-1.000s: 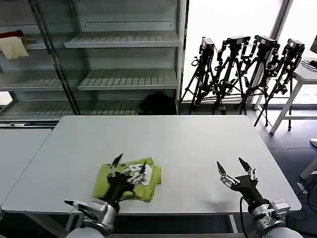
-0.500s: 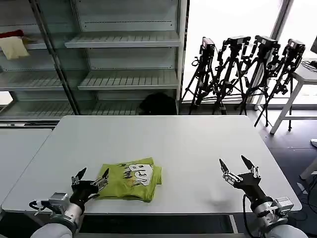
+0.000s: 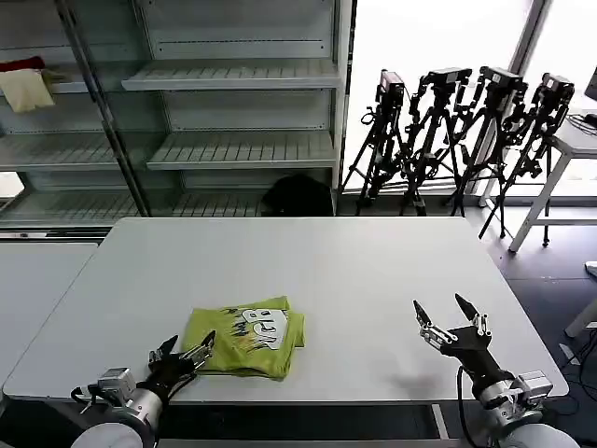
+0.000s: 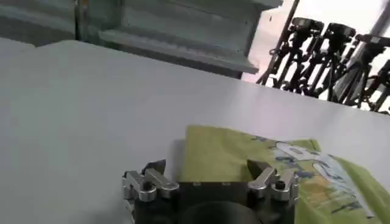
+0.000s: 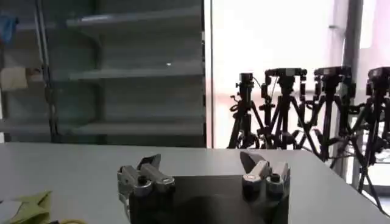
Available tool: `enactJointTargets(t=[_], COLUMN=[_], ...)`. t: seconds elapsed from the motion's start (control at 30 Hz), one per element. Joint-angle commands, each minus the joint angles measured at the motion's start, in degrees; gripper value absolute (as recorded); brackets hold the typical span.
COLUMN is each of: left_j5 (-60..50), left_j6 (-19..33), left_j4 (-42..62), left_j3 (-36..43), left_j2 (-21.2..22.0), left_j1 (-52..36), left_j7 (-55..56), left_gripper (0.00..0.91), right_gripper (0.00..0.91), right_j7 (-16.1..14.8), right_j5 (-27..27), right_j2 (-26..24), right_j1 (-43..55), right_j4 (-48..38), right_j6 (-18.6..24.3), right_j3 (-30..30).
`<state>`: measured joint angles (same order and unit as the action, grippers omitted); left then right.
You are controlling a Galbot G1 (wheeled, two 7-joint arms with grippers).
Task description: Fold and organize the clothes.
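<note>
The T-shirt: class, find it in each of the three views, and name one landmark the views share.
Head view: the T-shirt lies folded near the table's front edge, beside the left gripper.
Left wrist view: T-shirt just beyond the open jaws.
Right wrist view: a corner at the picture's edge, far from the right gripper.
Shared landmark: the tripods.

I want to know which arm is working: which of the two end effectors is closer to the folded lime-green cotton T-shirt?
The left end effector, open at the lime-green cotton T-shirt's near-left corner; the right end effector hovers open, well apart.
</note>
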<state>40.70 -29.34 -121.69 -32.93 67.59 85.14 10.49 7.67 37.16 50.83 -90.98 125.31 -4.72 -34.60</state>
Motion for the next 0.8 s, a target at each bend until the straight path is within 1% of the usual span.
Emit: enactJointTargets(t=[0.03, 0.13, 0.17, 0.23, 0.3, 0.33, 0.37, 0.4, 0.43, 0.57, 0.7, 0.8], left_j5=[3.1, 3.1, 3.1, 3.1, 3.0, 3.0, 2.8, 2.5, 1.8, -0.2, -1.6, -3.2], left_j6=[0.7, 1.5, 2.1, 3.0, 4.1, 4.4, 4.9, 5.5, 6.0, 7.7, 10.9, 12.7], left_j4=[3.1, 4.9, 5.4, 6.1, 6.6, 6.7, 6.8, 6.8, 6.6, 6.6, 6.5, 5.1], left_j3=[-0.1, 0.4, 0.6, 0.9, 1.4, 1.6, 1.9, 2.1, 2.4, 3.2, 3.8, 4.0], left_j2=[1.6, 2.2, 2.3, 2.4, 2.5, 2.6, 2.7, 2.8, 3.0, 2.6, 1.6, 0.0], left_j1=[-0.8, -1.4, -1.6, -1.7, -1.8, -1.8, -1.7, -1.7, -1.5, -0.9, -0.3, 0.1], left_j7=[-3.4, -3.5, -3.7, -4.0, -4.6, -4.9, -5.1, -5.3, -5.6, -6.2, -7.2, -7.9], left_gripper=[0.907, 0.907, 0.887, 0.826, 0.695, 0.282, 0.02, 0.0, 0.01, 0.0, 0.0, 0.0], right_gripper=[0.907, 0.907, 0.907, 0.907, 0.907, 0.907, 0.907, 0.907, 0.907, 0.907, 0.907, 0.907], right_j7=[-0.1, -0.1, -0.2, -0.2, -0.2, -0.2, -0.2, -0.2, -0.3, -0.4, -0.5, -0.5], right_j5=[0.1, -0.3, -0.4, -0.5, -0.5, -0.5, -0.5, -0.5, -0.5, -0.6, -0.9, -1.2], right_j2=[0.0, 0.4, 0.4, 0.3, 0.3, 0.2, 0.3, 0.3, 0.4, 0.3, 0.3, 0.4], right_j1=[0.1, 0.1, 0.0, -0.2, -0.2, -0.2, -0.1, -0.1, -0.1, 0.0, 0.6, 0.8], right_j4=[-0.1, -0.2, -0.2, -0.1, -0.2, -0.3, -0.4, -0.4, -0.4, -0.3, -0.4, -0.4], right_j6=[0.0, 0.2, 0.3, 0.5, 0.6, 0.6, 0.6, 0.6, 0.6, 0.7, 0.6, 0.6], right_j3=[0.0, 0.3, 0.3, 0.3, 0.2, 0.2, 0.2, 0.3, 0.3, 0.4, 0.6, 1.0])
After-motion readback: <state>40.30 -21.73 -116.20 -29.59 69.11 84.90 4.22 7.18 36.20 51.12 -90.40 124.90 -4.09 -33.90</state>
